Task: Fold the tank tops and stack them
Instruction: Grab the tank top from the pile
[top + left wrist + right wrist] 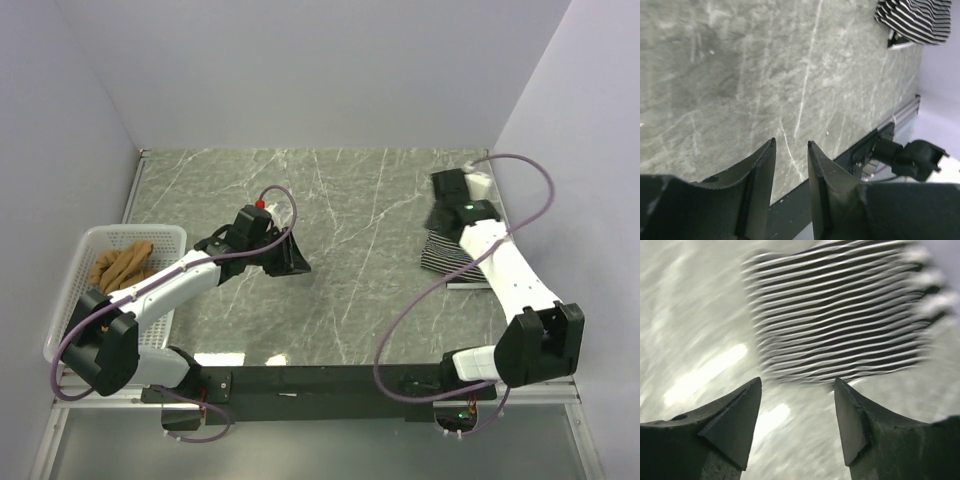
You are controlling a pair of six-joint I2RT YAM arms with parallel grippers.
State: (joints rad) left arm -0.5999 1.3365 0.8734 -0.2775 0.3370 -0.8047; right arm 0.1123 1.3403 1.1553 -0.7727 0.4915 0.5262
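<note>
A folded tank top with narrow black-and-white stripes (pixel 447 255) lies at the table's right side, and a pale layer shows under its near edge. It fills the upper part of the right wrist view (pixel 840 315) and shows in the left wrist view's far corner (pixel 915 20). My right gripper (pixel 447 195) (pixel 798 381) hovers just beyond that top, open, with nothing between its fingers. A tan-brown tank top (pixel 120 262) lies bunched in the white basket (pixel 70 290). My left gripper (pixel 290 255) (pixel 791 142) hangs over bare table left of centre, open and empty.
The basket stands at the table's left edge beside the left arm. A small white part of my right gripper shows at the far right near the wall. The black base rail (pixel 330 380) runs along the near edge. Walls close in the back and both sides.
</note>
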